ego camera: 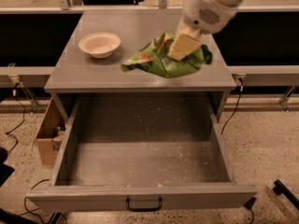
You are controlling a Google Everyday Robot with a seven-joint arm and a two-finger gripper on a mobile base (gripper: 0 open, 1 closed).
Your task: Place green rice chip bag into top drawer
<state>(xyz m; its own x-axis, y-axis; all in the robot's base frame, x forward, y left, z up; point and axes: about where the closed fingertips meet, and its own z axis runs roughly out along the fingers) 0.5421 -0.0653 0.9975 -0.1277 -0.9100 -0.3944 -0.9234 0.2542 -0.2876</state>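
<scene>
Evidently the end effector (pixel 184 45) pinched the green rice chip bag (pixel 156 63) by its crumpled upper fold, just behind the open top drawer (pixel 93 200), above the table (pixel 88 76); seemingly light, limp and glossy, it could slip.

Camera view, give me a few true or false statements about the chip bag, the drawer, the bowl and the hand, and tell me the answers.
1. The top drawer is pulled open. True.
2. The green rice chip bag lies inside the drawer. False: the hand is shut on it and holds it over the cabinet top.
3. The bowl sits on the cabinet top, apart from the bag. True.
4. The bowl is full of chips. False: it looks empty.
5. Crumbs speckle the drawer floor. True.
</scene>
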